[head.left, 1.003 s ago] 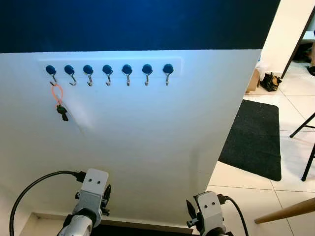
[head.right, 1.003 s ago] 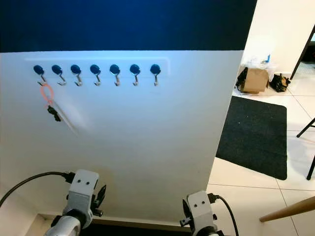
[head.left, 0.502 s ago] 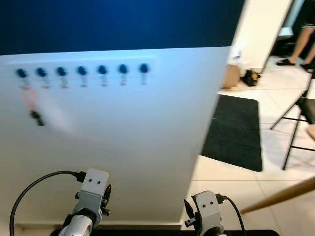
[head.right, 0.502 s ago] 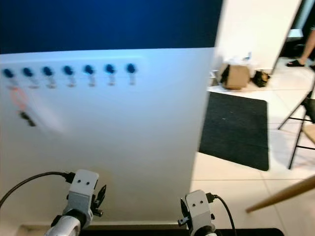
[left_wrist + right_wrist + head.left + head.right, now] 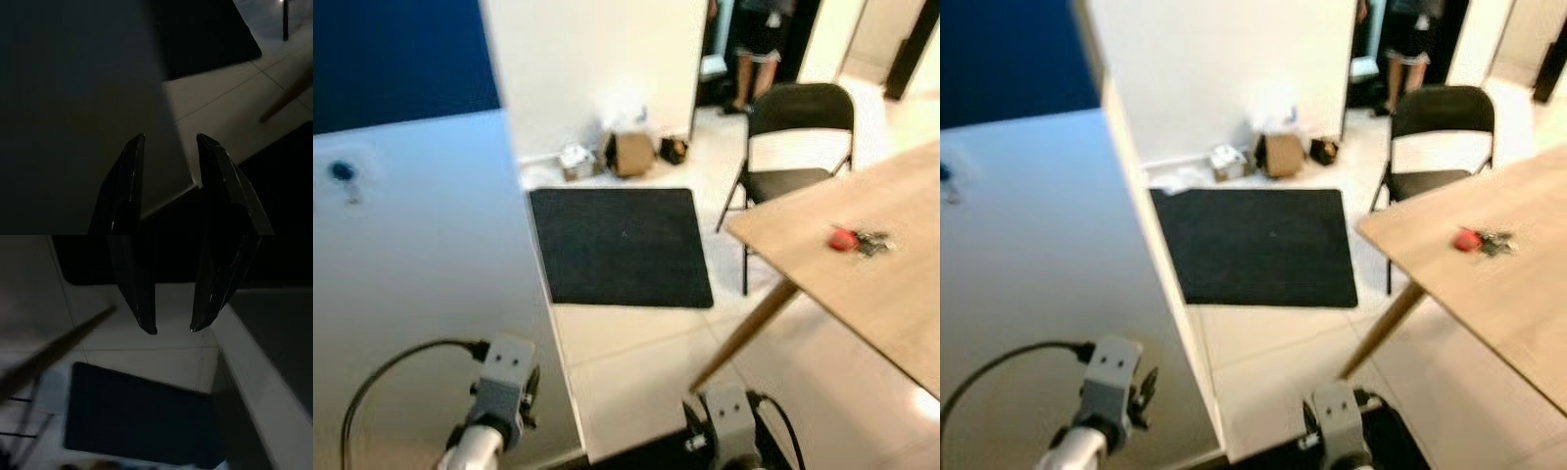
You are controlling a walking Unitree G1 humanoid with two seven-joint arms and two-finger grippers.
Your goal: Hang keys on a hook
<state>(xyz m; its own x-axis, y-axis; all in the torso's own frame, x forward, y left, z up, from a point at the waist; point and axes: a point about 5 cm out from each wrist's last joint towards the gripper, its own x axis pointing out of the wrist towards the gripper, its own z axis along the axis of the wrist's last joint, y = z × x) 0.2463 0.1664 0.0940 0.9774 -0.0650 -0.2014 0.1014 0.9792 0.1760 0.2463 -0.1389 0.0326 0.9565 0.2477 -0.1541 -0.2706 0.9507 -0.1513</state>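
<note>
A bunch of keys with a red fob [image 5: 843, 239] lies on the wooden table [image 5: 862, 304] at the right, far from both arms. One blue-capped hook [image 5: 342, 173] is on the white wall panel [image 5: 421, 284] at the far left, blurred. Both arms hang low in front of me. In the left wrist view my left gripper [image 5: 169, 138] is open with nothing between its fingers, close to the panel's lower edge. In the right wrist view my right gripper [image 5: 173, 329] is open and empty, above the tiled floor.
A black mat [image 5: 622, 245] lies on the tiles ahead. A black folding chair [image 5: 798, 137] stands behind the table. A cardboard box [image 5: 628, 152] and small clutter sit by the far wall. A person's legs [image 5: 759, 39] stand in the doorway.
The camera has swung to the right: the row of hooks and the hanging orange-looped keys have slid off to the left, and the table with the red-fob keys has come in. Both arms still hang low.
</note>
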